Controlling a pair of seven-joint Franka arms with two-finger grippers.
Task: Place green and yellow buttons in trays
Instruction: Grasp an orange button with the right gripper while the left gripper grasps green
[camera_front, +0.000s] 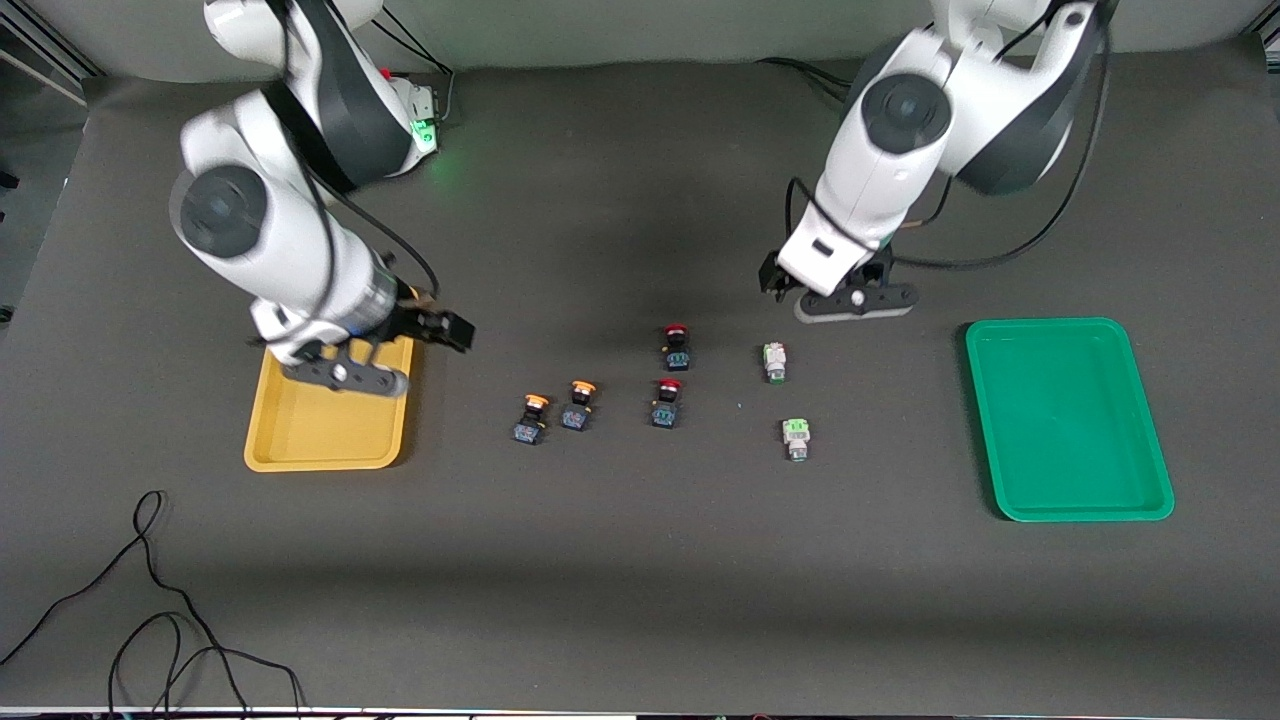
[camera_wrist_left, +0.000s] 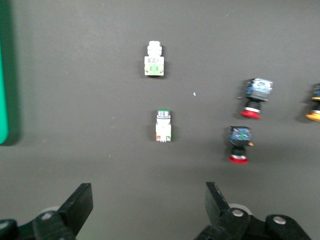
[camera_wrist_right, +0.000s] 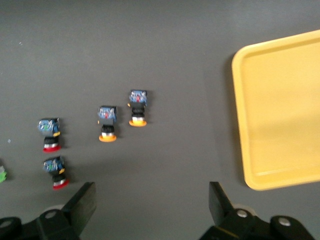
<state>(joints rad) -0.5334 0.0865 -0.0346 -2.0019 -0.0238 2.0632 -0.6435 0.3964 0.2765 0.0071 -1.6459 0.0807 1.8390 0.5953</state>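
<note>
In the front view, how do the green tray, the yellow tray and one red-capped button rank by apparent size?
1. green tray, largest.
2. yellow tray, smaller, though the right arm covers part of it.
3. red-capped button, by far the smallest.

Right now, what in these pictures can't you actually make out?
- Front view: the yellow tray's corner nearest the bases is covered by the right gripper.
- Left wrist view: the green tray is cut off by the edge; only a sliver shows.
- Right wrist view: one green button is cut off by the edge.
</note>
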